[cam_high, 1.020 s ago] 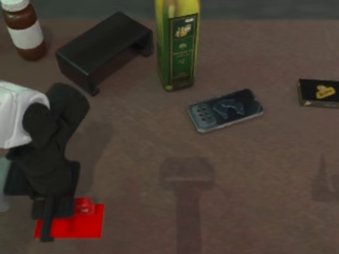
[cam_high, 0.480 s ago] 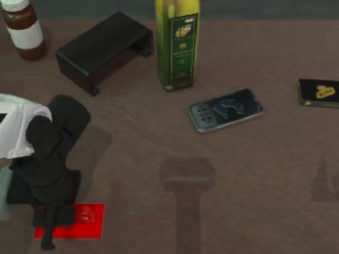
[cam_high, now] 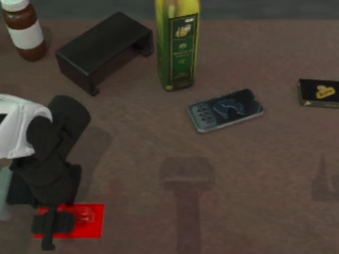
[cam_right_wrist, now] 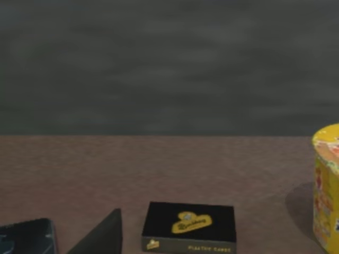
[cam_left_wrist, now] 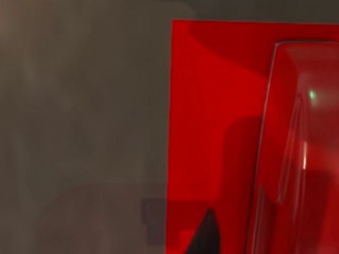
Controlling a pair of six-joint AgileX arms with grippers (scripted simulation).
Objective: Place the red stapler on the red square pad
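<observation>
Matte brown table (cam_high: pixel 254 174) | glossy red stapler (cam_left_wrist: pixel 302 159) on flat red square pad (cam_left_wrist: pixel 212 106)

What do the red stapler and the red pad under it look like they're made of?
The red stapler looks like glossy moulded plastic: it shows bright highlights and a reflective sheen along its edge. The red square pad looks matte and flat, with no visible thickness or shine, perhaps paper, felt or a thin mat; the look leaves that open.

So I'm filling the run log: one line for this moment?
left end effector: over red square pad | red stapler: on pad | right arm: unseen
</observation>
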